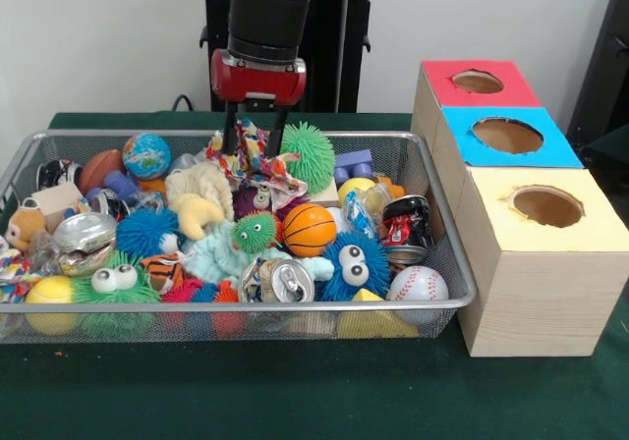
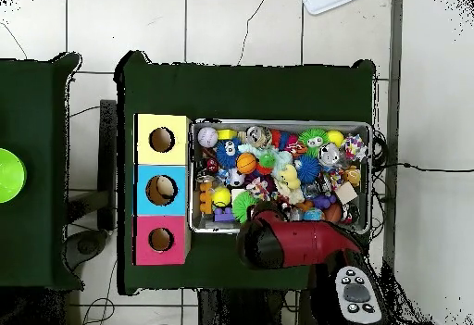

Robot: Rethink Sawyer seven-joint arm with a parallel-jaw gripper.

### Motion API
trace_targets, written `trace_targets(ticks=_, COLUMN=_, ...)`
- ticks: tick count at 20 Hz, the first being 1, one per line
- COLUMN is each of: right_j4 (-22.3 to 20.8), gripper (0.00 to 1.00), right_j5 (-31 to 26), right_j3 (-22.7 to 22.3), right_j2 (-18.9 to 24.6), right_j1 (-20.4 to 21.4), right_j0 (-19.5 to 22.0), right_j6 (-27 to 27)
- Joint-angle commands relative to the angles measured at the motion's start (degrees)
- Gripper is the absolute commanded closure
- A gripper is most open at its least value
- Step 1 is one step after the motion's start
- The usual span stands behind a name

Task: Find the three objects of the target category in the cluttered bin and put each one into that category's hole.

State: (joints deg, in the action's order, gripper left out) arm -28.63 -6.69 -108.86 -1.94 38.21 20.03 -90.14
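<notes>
The claw [image 1: 254, 131] stands low over the far side of the cluttered bin [image 1: 432, 175], its two dark fingers [image 1: 229, 131] pointing straight down and open around a polka-dot cloth [image 1: 246, 157], whose bunched folds rise between them and spill out just below. Going by how the fabric is gathered up, the cloth is straddled at a raised fold, likely because thin cloth lying among toys offers nothing else to pinch. A green spiky ball [image 1: 309, 148] sits just beside the claw, and a cream plush [image 1: 201, 180] lies below it on the opposite side, both untouched. The yellow-surround hole [image 1: 547, 205] in the wooden box [image 1: 531, 293] is well apart from the claw, beyond the bin's end wall, nearest the camera of the three holes, so the cloth would have to be lifted clear of the rim and carried sideways. The box and bin stand side by side on the green bench [image 1: 295, 391]. A crushed red can [image 1: 403, 229] carries printing, too small to read.
</notes>
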Motion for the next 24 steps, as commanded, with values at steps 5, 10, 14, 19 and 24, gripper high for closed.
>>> trace_targets(ticks=5, right_j4=-5.23, gripper=0.0, right_j5=3.38, right_j3=0.46, right_j2=-2.95, right_j1=-3.83, right_j0=-1.9, right_j6=-5.39)
trace_targets(ticks=10, right_j4=-6.53, gripper=0.0, right_j5=3.93, right_j3=0.76, right_j2=-3.89, right_j1=-4.44, right_j0=-2.25, right_j6=-5.46)
trace_targets(ticks=14, right_j4=-6.76, gripper=0.0, right_j5=5.51, right_j3=1.14, right_j2=-4.13, right_j1=-5.86, right_j0=-2.1, right_j6=-6.08)
trace_targets(ticks=19, right_j4=-6.63, gripper=1.0, right_j5=9.95, right_j3=1.82, right_j2=-6.26, right_j1=-7.66, right_j0=-3.48, right_j6=-7.8)
trace_targets(ticks=24, right_j4=-5.36, gripper=1.0, right_j5=8.59, right_j3=1.1, right_j2=-6.75, right_j1=-5.74, right_j0=-5.21, right_j6=-7.46)
